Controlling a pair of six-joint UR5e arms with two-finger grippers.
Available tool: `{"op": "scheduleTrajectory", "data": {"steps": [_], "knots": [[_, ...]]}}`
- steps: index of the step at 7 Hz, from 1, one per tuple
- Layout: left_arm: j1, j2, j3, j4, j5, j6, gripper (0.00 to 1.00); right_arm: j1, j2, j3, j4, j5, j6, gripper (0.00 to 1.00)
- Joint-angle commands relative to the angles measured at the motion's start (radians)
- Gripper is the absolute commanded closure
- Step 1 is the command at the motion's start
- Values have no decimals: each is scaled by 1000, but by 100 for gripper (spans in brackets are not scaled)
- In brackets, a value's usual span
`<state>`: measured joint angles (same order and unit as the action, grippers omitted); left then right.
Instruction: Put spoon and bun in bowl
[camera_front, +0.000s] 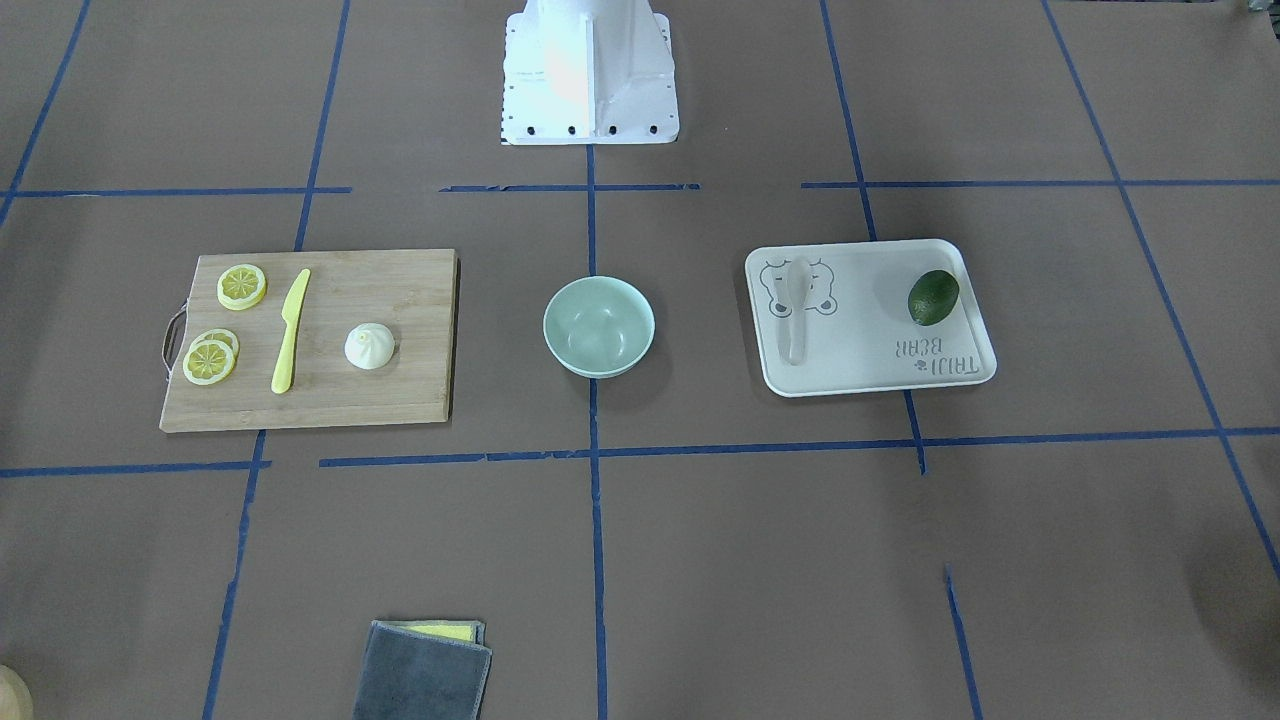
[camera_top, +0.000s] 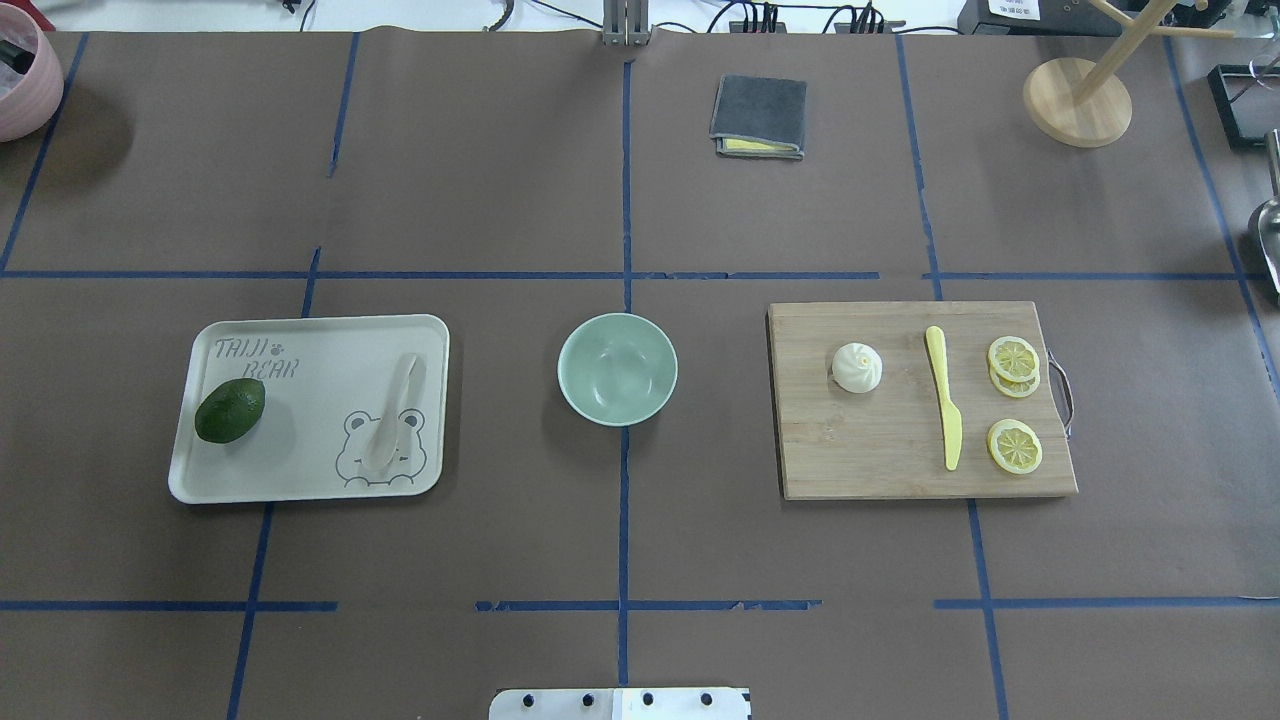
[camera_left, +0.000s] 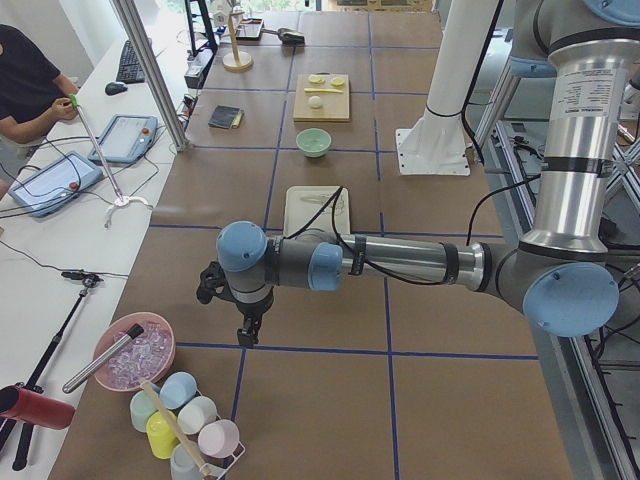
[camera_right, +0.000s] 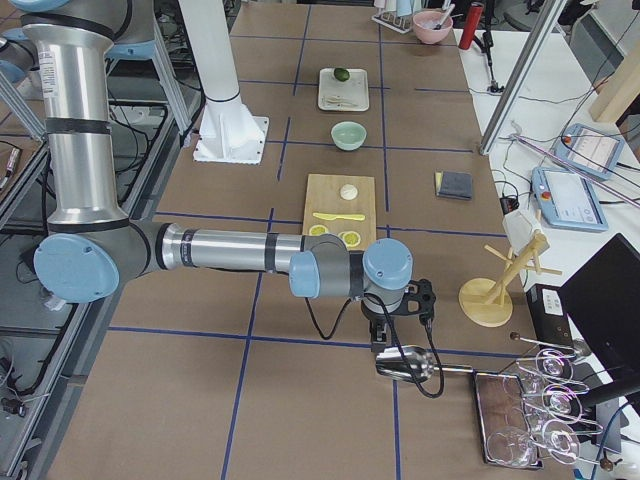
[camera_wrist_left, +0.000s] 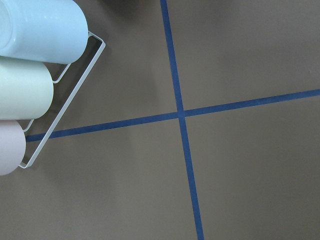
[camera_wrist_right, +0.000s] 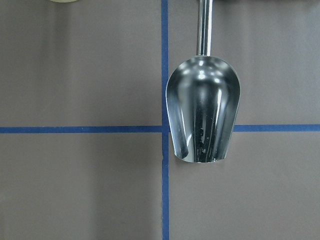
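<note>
The spoon, probably light and slick, lies on the tray, well apart from the left pincer. The seemingly soft bun sits on the board, well apart from the right pincer. I cannot tell whether either pincer is open. Take the spoon by its handle; pinch the bun's sides gently.

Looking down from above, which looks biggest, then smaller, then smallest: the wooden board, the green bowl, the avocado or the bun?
1. wooden board
2. bowl
3. avocado
4. bun, only a little smaller than the avocado
</note>
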<state>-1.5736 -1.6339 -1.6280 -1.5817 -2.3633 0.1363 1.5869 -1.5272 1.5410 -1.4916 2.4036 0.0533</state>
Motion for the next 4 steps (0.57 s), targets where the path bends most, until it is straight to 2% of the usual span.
{"op": "scheduleTrajectory", "data": {"steps": [1, 2, 4], "knots": [[33, -52, -108, -3, -1, -3, 0, -41, 27, 33, 2, 0, 6, 0], [90, -102, -145, 0, 1, -70, 0, -53, 27, 95, 5, 0, 8, 0], [293, -226, -179, -3, 15, -426, 0, -56, 41, 132, 7, 3, 8, 0]]}}
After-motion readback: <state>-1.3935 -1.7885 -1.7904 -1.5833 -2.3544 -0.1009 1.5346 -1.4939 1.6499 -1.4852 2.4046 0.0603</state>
